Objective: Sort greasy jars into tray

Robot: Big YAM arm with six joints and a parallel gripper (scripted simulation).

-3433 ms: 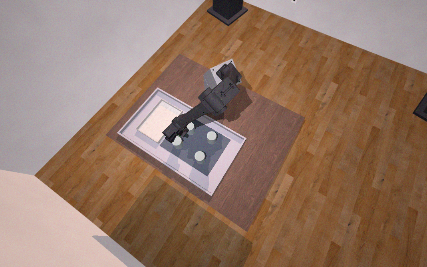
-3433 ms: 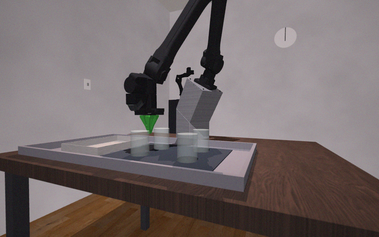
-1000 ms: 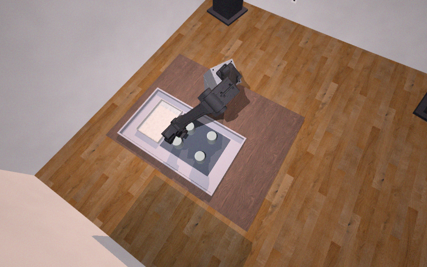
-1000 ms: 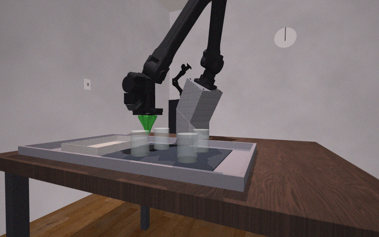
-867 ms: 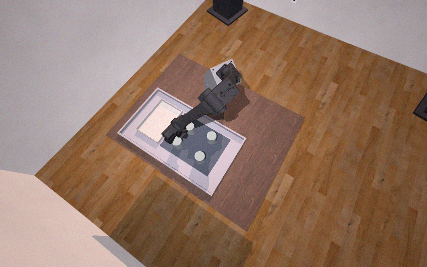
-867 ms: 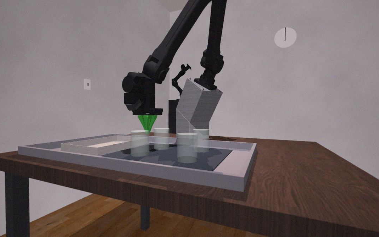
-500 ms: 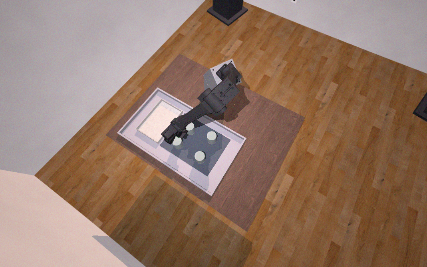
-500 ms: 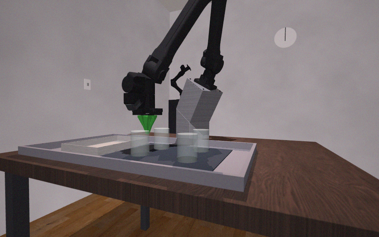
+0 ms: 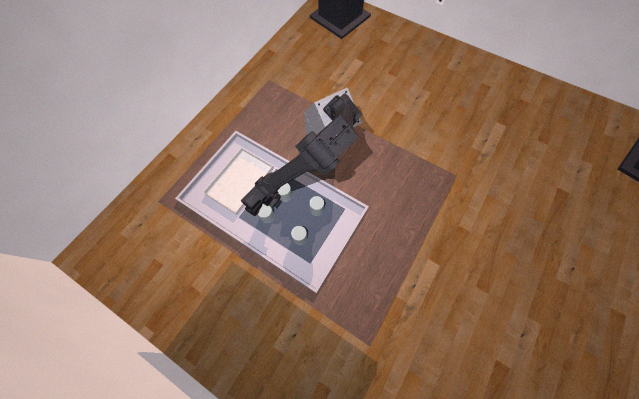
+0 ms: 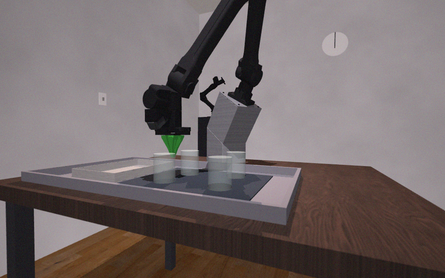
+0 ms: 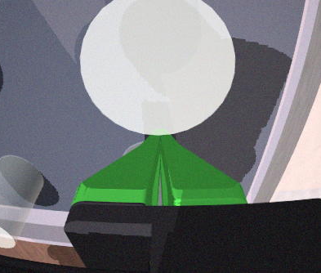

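Showing from the top: four jars (image 9: 317, 203) (image 10: 219, 172) upright on the dark mat (image 9: 306, 250) (image 10: 196, 186), beside the tray (image 9: 237, 183) (image 10: 93, 174) | exterior: tool (image 10: 172, 155) (image 11: 160, 137) points down, closed, behind the jar nearest the tray | wrist: green fingertips meet near one jar's pale top (image 11: 158, 65)

Black, chunky-jointed arm (image 9: 289, 171) (image 10: 210, 41) with tapered green fingers (image 10: 168, 143).

Robotics laboratory: one black arm (image 9: 317, 148) (image 10: 196, 51) on an angled metal pedestal (image 9: 314, 116) (image 10: 236, 120) at a wooden counter (image 9: 401, 198) (image 10: 355, 200); a second arm (image 10: 207, 95) stands on a dark plinth (image 10: 203, 137) behind. Plain grey walls (image 10: 389, 103) and plank flooring (image 9: 510, 223) (image 10: 113, 255) surround them.
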